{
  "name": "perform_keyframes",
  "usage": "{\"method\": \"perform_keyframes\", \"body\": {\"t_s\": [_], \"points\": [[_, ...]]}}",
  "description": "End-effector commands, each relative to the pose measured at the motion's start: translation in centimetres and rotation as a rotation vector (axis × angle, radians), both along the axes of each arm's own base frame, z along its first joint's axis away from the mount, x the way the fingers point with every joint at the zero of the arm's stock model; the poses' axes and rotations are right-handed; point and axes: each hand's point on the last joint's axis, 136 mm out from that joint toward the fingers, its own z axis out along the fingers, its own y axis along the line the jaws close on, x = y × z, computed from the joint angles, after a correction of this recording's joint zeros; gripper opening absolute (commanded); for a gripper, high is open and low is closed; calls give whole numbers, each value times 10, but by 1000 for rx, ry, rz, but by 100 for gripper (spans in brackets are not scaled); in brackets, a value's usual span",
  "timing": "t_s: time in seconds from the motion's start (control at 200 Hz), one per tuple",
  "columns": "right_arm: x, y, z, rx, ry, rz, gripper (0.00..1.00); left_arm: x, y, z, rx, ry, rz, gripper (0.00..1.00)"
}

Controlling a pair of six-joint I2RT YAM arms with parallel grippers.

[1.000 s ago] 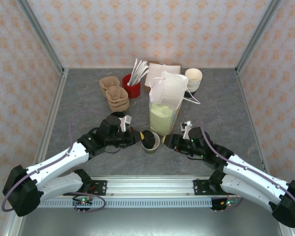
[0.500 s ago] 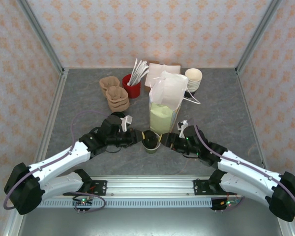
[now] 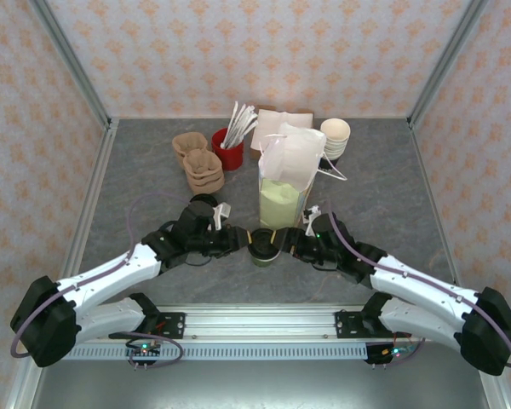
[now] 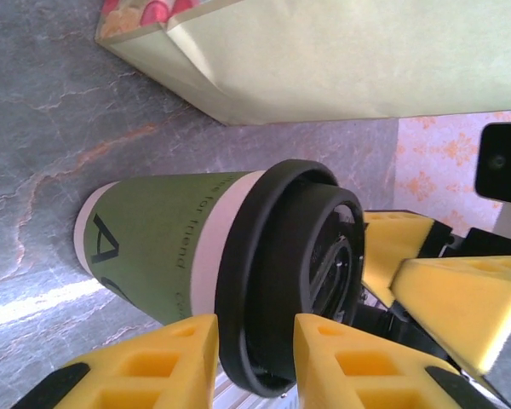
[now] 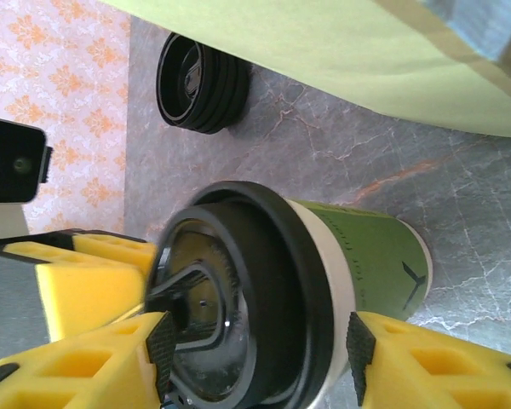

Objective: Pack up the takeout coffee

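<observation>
The takeout coffee (image 3: 262, 245), a green paper cup with a black lid, stands on the grey table in front of the paper bag (image 3: 286, 179). My left gripper (image 3: 243, 239) reaches it from the left. In the left wrist view the coffee (image 4: 179, 247) lies just beyond my left gripper (image 4: 255, 362), which is narrowly open, with the lid's rim showing in the gap. My right gripper (image 3: 284, 244) comes in from the right. Seen from the right wrist, the coffee (image 5: 366, 256) sits between the partly open fingers of my right gripper (image 5: 255, 358), and neither pad presses on it.
A short stack of bare black lids (image 5: 200, 81) lies behind the left arm. Brown cup carriers (image 3: 199, 162), a red holder of utensils (image 3: 228, 152), napkins (image 3: 283, 122) and cream cups (image 3: 335, 136) line the back. The bag's green wall (image 4: 341, 60) stands close behind the cup.
My right gripper has slid left until its fingers straddle the cup. My left gripper has opened a little. The cup has stayed in place.
</observation>
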Motion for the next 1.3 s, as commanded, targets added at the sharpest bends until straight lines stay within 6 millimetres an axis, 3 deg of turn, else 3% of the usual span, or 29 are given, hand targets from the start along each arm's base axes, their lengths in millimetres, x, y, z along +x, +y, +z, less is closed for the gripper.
{"method": "perform_keyframes", "body": {"t_s": [0.0, 0.305, 0.5, 0.746, 1.041, 1.291], "points": [[6, 7, 21, 47, -40, 6, 58, 3, 0, -1, -11, -25, -7, 30], [5, 5, 16, 31, -33, 4, 59, 1, 0, -2, -1, -25, -21, 40], [3, 3, 12, 3, -36, 19, 60, 1, 4, 4, 39, -54, -40, 59], [2, 3, 10, -9, -35, 28, 60, 6, 1, 13, 48, -84, -50, 69], [0, 0, 4, -25, -25, 29, 59, 15, -12, 4, 67, -66, -85, 70], [-3, -2, -9, -52, 1, 35, 59, 11, -14, -12, 99, -43, -99, 70]]}}
